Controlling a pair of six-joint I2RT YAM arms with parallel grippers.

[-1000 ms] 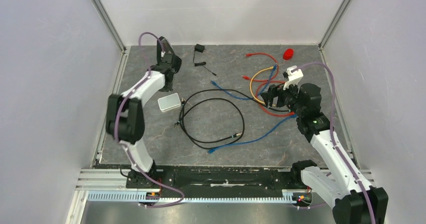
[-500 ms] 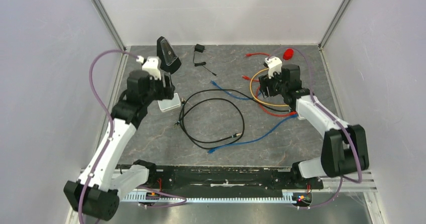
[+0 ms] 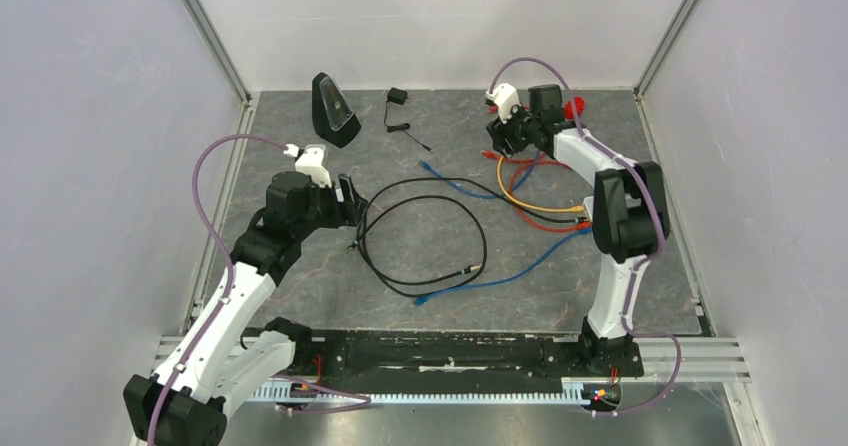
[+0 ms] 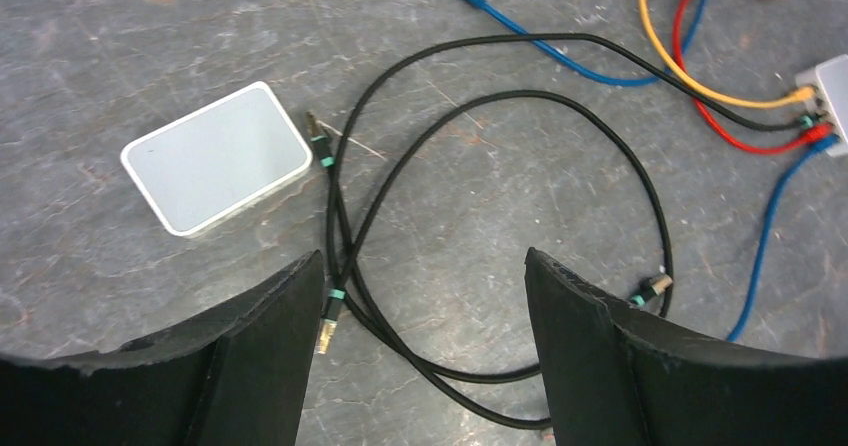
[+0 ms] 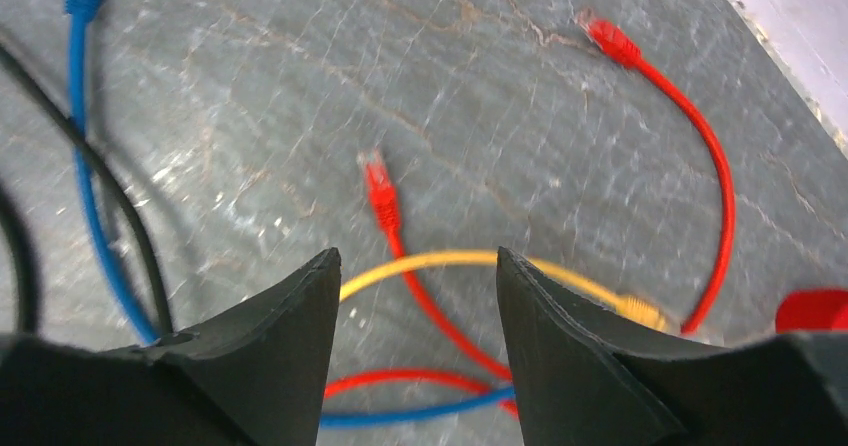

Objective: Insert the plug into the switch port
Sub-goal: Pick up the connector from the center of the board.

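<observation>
Your left gripper (image 4: 422, 266) is hanging wide open over the grey table (image 4: 120, 26), and its two black fingers (image 4: 260, 356) are holding nothing. The white box (image 4: 215, 158) is lying flat ahead of the gripper, off to the side of the finger on the view's left and apart from both fingers. It is showing you its top face and two of its edges. A black plug (image 4: 317, 138) with a teal band is lying just beside the box's right-hand edge, its nose pointing away from the gripper. A second plug (image 4: 325, 331), yellowish at the tip, is resting on the table close against the inner side of that same finger.

Your right gripper (image 5: 415, 266) is standing partly open over the back of the table, a little right of the middle, also empty. A red plug (image 5: 378, 181) and the yellow cable (image 5: 450, 259) are showing on the table through the gap between its fingers.

Counting up, you are looking at:
- one white box
- one other pale box (image 4: 830, 91), with yellow, black, red and blue leads running into it
- one black wedge-shaped device (image 3: 333, 109)
- one small black power adapter (image 3: 397, 96)
- one red round object (image 3: 573, 107)
- one yellow cable
- two blue cables (image 4: 560, 61)
- two loose red plugs, the other one (image 5: 605, 38) lying farther off

The black loops (image 4: 600, 136) are probably making up two cables, though the overlaps are making that hard to tell.
</observation>
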